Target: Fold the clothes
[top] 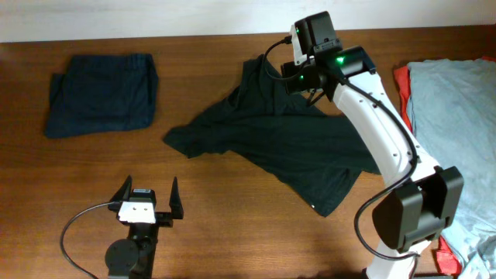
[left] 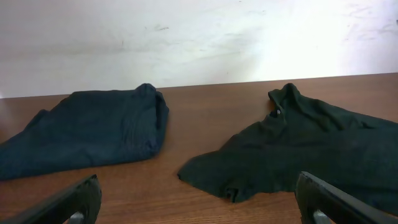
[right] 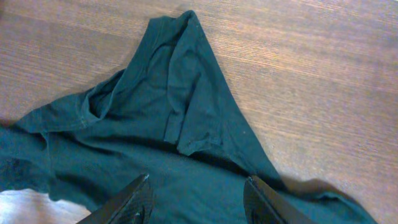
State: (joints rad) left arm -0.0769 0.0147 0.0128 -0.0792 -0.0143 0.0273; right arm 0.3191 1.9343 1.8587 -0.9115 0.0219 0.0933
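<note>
A black short-sleeved T-shirt [top: 279,136] lies crumpled and spread across the middle of the table; it also shows in the left wrist view [left: 298,149] and in the right wrist view [right: 168,112], where it looks dark teal. My right gripper [right: 198,186] is open above the shirt's upper part, near the far edge [top: 298,77]. My left gripper [top: 147,194] is open and empty at the front left, apart from the shirt; its two fingers flank the view from its wrist [left: 199,199]. A folded navy garment [top: 101,93] lies at the back left.
A pile of light grey-blue [top: 457,108] and red [top: 403,85] garments lies at the right edge. The navy garment also shows in the left wrist view [left: 87,130]. A white wall [left: 199,37] stands behind the table. Bare wood [top: 232,217] lies between my left gripper and the shirt.
</note>
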